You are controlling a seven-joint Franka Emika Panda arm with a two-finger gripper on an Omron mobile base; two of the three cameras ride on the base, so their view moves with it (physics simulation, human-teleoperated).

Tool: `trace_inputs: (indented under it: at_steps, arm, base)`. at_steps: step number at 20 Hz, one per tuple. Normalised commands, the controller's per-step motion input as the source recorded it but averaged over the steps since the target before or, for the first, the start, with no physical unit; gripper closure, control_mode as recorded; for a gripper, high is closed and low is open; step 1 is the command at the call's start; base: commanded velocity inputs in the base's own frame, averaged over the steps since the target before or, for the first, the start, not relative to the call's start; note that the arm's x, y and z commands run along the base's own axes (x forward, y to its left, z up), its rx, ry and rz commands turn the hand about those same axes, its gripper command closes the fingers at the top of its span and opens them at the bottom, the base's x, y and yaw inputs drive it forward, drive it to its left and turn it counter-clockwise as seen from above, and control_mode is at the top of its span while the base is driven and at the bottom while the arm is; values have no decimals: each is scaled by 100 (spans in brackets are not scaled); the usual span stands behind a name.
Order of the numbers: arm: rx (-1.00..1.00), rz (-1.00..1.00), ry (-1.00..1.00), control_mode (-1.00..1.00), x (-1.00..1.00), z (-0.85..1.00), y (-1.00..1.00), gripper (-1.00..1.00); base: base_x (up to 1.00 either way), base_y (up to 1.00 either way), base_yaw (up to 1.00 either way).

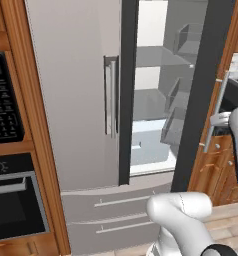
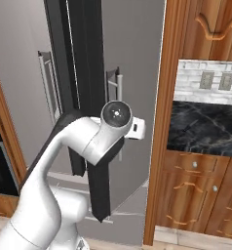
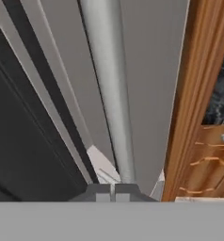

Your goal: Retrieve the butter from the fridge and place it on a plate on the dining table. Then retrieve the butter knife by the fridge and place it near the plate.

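Observation:
The light-grey fridge (image 1: 76,100) stands with its left door closed and its right door (image 2: 88,97) swung open, dark edge towards me. Inside are grey, see-through shelves (image 1: 158,55) and a white drawer (image 1: 148,142). The butter is hidden or out of view, and so are the plate, the dining table and the butter knife. My gripper (image 3: 113,192) is right at the open door's vertical bar handle (image 3: 109,94). Its fingertips are pressed together in front of the bar's lower end. The hand (image 1: 220,120) sits against that handle (image 1: 216,112) at mid-height.
A black oven (image 1: 11,200) with a keypad panel is built in left of the fridge. To the right is a wooden side panel (image 2: 159,122), then a wall counter with a black marble top (image 2: 205,127) and wooden cabinets (image 2: 196,195). The fridge's drawer fronts (image 1: 116,210) sit below.

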Motion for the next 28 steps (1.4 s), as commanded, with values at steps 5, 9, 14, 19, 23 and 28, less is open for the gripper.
trace_inputs:
  at_steps: [5, 9, 14, 19, 23, 28]
  arm:
    - [-16, -3, 1, -100, -58, 21, 22, -100]
    - [-48, -13, 21, -100, -58, 58, 78, -100]
    - [-56, -15, 17, -100, -50, 67, 79, -100]
    - [-42, -12, 26, -100, 3, 24, 47, -100]
    - [-31, -1, 14, -100, 46, 0, 1, -100]
    - [-24, 1, 5, -100, 70, -1, 19, -100]
  base:
    - [0, 0, 0]
    - [0, 0, 0]
    - [0, 0, 0]
    - [0, 0, 0]
    - [0, 0, 0]
    - [0, 0, 0]
